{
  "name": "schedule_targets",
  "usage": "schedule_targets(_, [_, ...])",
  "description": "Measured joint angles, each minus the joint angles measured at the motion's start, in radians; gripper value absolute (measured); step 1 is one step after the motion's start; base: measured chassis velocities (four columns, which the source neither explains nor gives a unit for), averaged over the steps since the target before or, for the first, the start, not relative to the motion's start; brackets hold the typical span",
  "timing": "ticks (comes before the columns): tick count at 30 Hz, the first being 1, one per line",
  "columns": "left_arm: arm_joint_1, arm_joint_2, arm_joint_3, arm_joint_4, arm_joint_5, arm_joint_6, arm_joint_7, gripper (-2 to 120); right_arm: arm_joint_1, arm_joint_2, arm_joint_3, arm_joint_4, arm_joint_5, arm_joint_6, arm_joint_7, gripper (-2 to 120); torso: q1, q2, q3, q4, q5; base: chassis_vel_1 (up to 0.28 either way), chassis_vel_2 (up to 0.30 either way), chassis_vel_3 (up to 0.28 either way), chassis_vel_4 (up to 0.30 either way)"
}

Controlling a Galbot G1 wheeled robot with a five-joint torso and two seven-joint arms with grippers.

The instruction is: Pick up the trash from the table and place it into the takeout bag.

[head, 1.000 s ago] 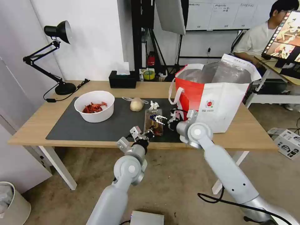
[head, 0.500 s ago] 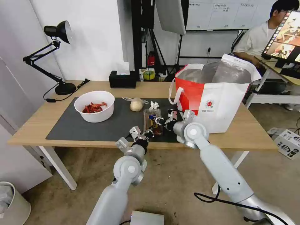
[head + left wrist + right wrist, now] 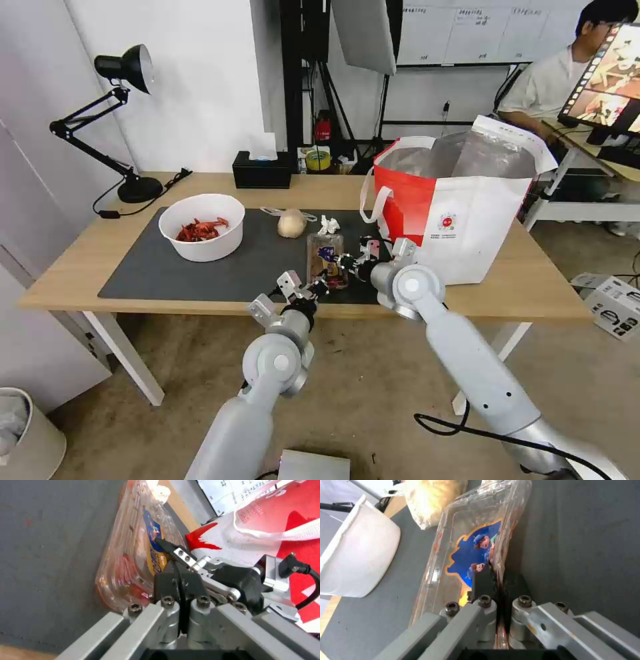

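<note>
The clear hinged tray (image 3: 323, 252) lies on the dark mat (image 3: 200, 273), close to the left of the red-and-white takeout bag (image 3: 460, 220). My right gripper (image 3: 343, 260) is shut on the tray's bag-side rim, which runs between the pads in the right wrist view (image 3: 501, 580). My left gripper (image 3: 319, 285) is shut at the tray's near end (image 3: 133, 555); whether any rim is pinched I cannot tell. Farther back stand the white bowl of red shells (image 3: 201, 227), the beige wrapped lump (image 3: 291, 223) and the crumpled tissue (image 3: 328, 224).
A black tissue box (image 3: 261, 170) and a black desk lamp (image 3: 127, 133) stand along the table's far edge (image 3: 320, 183). The bag's white loop handle (image 3: 368, 193) hangs toward the tray. A person sits behind the bag at another desk.
My right gripper, open over the tray a second ago, has shifted slightly and shut on the tray's rim. The left arm, bowl, lump and tissue have not moved.
</note>
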Motion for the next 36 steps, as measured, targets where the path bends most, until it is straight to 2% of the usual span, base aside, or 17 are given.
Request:
schedule_targets(7, [-0.001, 0.006, 0.000, 0.001, 0.037, -0.007, 0.018, 0, -0.004, 0.003, 0.002, 0.000, -0.010, 0.001, 0.000, 0, 0.000, 0.000, 0.000, 0.0000, -0.0001, 0.000, 0.000, 0.000, 0.000])
schedule_targets(9, [0.001, 0.013, 0.000, 0.001, 0.062, -0.019, 0.029, 9, -0.004, 0.003, 0.002, -0.001, -0.014, 0.001, -0.001, 0, 0.000, 0.000, 0.000, 0.0000, -0.0001, 0.000, 0.000, 0.000, 0.000])
schedule_targets(10, [0.001, 0.013, 0.000, 0.001, 0.062, -0.019, 0.029, 9, -0.004, 0.003, 0.002, -0.001, -0.014, 0.001, -0.001, 0, 0.000, 0.000, 0.000, 0.0000, -0.0001, 0.000, 0.000, 0.000, 0.000])
schedule_targets(13, [0.006, 0.027, -0.005, -0.009, 0.105, -0.029, 0.054, 24, -0.004, 0.005, 0.003, -0.003, -0.019, 0.001, -0.001, 0, 0.000, 0.000, 0.000, 0.0000, -0.0001, 0.000, 0.000, 0.000, 0.000])
schedule_targets(14, [0.006, 0.027, -0.005, -0.009, 0.105, -0.029, 0.054, 24, -0.004, 0.005, 0.003, -0.003, -0.019, 0.001, -0.001, 0, 0.000, 0.000, 0.000, 0.0000, -0.0001, 0.000, 0.000, 0.000, 0.000])
schedule_targets(15, [0.009, 0.036, -0.007, -0.014, 0.134, -0.034, 0.068, 30, -0.004, 0.005, 0.003, -0.004, -0.020, 0.001, -0.001, 0, 0.000, 0.000, 0.000, 0.0000, -0.0001, 0.000, 0.000, 0.000, 0.000])
schedule_targets(17, [0.013, 0.048, -0.009, -0.019, 0.169, -0.041, 0.084, 33, -0.004, 0.005, 0.003, -0.004, -0.021, 0.001, -0.001, 0, 0.000, 0.000, 0.000, -0.0001, -0.0002, 0.000, 0.000, 0.000, 0.000])
schedule_targets(19, [0.021, 0.069, -0.015, -0.025, 0.223, -0.051, 0.111, 46, -0.005, 0.006, 0.003, -0.005, -0.023, 0.001, -0.001, 0, 0.000, 0.000, 0.000, 0.0000, -0.0001, 0.000, 0.000, 0.000, 0.000])
schedule_targets(23, [0.027, 0.077, -0.019, -0.028, 0.248, -0.054, 0.121, 52, -0.006, 0.006, 0.003, -0.006, -0.024, 0.001, -0.001, 0, 0.000, 0.000, 0.000, 0.0000, -0.0002, 0.000, 0.000, 0.000, 0.000])
schedule_targets(24, [0.035, 0.085, -0.028, -0.028, 0.293, -0.062, 0.145, 61, -0.006, 0.006, 0.003, -0.006, -0.026, 0.001, -0.001, 0, 0.000, 0.000, 0.000, 0.0000, -0.0002, 0.000, 0.000, 0.000, 0.000])
schedule_targets(27, [0.064, 0.116, -0.058, -0.038, 0.426, -0.096, 0.222, 76, -0.007, 0.005, 0.003, -0.005, -0.029, 0.001, -0.002, 0, 0.000, 0.000, 0.000, 0.0001, -0.0002, 0.000, 0.000, 0.000, 0.000])
schedule_targets(29, [0.074, 0.127, -0.065, -0.044, 0.448, -0.105, 0.237, 79, -0.008, 0.004, 0.003, -0.005, -0.030, 0.001, -0.002, 0, 0.000, 0.000, 0.000, 0.0000, -0.0002, 0.000, 0.000, 0.000, 0.000])
schedule_targets(31, [0.105, 0.159, -0.096, -0.055, 0.513, -0.135, 0.286, 89, -0.011, 0.004, 0.003, -0.003, -0.031, 0.001, -0.002, 0, 0.000, 0.000, 0.000, 0.0001, -0.0002, 0.000, 0.000, 0.000, 0.000])
schedule_targets(32, [0.105, 0.159, -0.096, -0.055, 0.513, -0.135, 0.286, 89, -0.011, 0.004, 0.003, -0.003, -0.031, 0.001, -0.002, 0, 0.000, 0.000, 0.000, 0.0001, -0.0002, 0.000, 0.000, 0.000, 0.000])
schedule_targets(34, [0.140, 0.194, -0.130, -0.063, 0.571, -0.171, 0.333, 97, -0.013, 0.001, 0.004, 0.000, -0.032, 0.001, -0.002, 0, 0.000, 0.000, 0.000, 0.0002, -0.0003, 0.000, 0.000, 0.000, 0.000])
schedule_targets(36, [0.157, 0.210, -0.148, -0.068, 0.587, -0.181, 0.350, 99, -0.014, 0.000, 0.004, 0.002, -0.032, 0.001, -0.002, 0, 0.000, 0.000, 0.000, 0.0002, -0.0002, 0.000, 0.000, 0.000, 0.000])
